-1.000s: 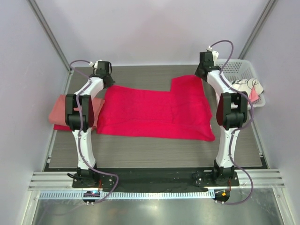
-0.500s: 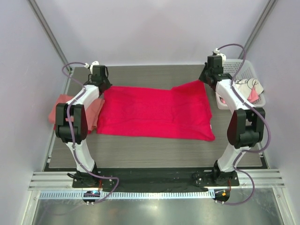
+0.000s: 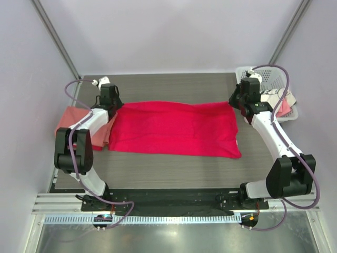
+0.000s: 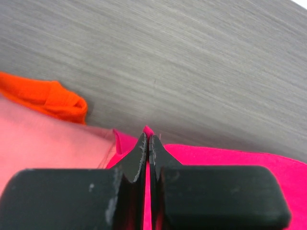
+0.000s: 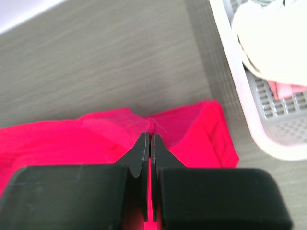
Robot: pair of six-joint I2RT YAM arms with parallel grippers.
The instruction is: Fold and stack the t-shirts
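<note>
The bright crimson cloth t-shirt (image 3: pixel 174 129) lies spread mid-frame on the grey tabletop (image 3: pixel 174 168). The left pincer (image 4: pixel 147 140) and right pincer (image 5: pixel 148 139) each clamp one upper corner. So little cloth is pinched that uneven pulling could slip one corner, skewing the fold.

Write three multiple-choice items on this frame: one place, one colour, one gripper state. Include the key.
1. Where is the white lattice basket? A. far right corner of the table; B. near left corner; C. between the arm bases.
2. What colour is the spread t-shirt? A. white; B. crimson; C. blue.
3. How are the left gripper and right gripper? A. both open; B. left open, right shut; C. both shut on the spread t-shirt.
Key: 1 A, it sits top right in the overhead view; 2 B, bright crimson in every view; 3 C, each wrist view shows jaws closed on its far edge.
</note>
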